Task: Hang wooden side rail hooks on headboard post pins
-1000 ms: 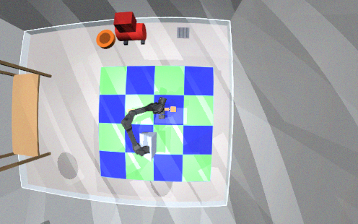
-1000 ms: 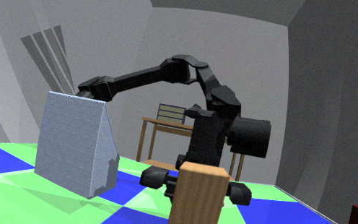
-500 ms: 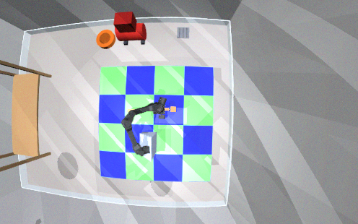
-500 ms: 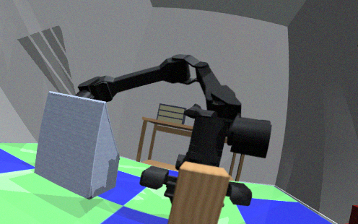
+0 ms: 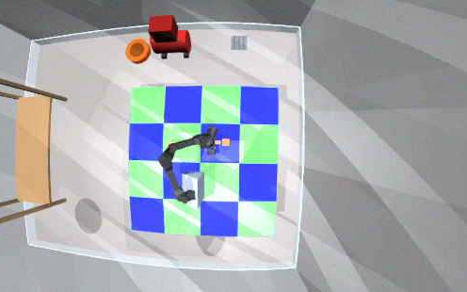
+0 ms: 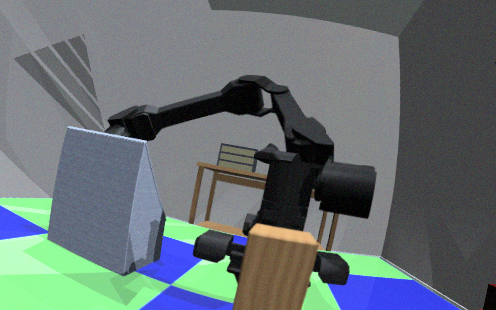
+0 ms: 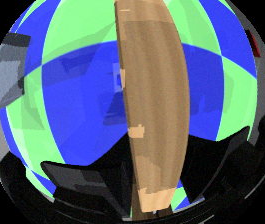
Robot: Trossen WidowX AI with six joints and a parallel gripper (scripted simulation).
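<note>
The wooden post (image 5: pixel 226 142) (image 6: pixel 275 275) stands upright on the checkered mat. My gripper (image 5: pixel 214 142) (image 7: pixel 147 133) is shut on the wooden rail (image 5: pixel 217 142) (image 7: pixel 158 90) near its post end. In the exterior view both black fingers show behind the post, one on each side, a little below its top. The rail runs from the fingers away from the post, and its far end is hidden under the arm in the top view. The rail's end is close against the post there. The hooks, slot and pins are hidden, and I cannot tell whether the far end touches the table.
A blue-grey wedge-shaped block (image 5: pixel 193 188) (image 6: pixel 93 200) (image 7: pixel 5 70) stands beside the arm's base. A red vehicle-like object (image 5: pixel 174 40), an orange ring (image 5: pixel 128 51) and a grey ribbed pad (image 5: pixel 238 42) lie beyond the mat. A wooden table (image 5: pixel 33 151) stands at the far left.
</note>
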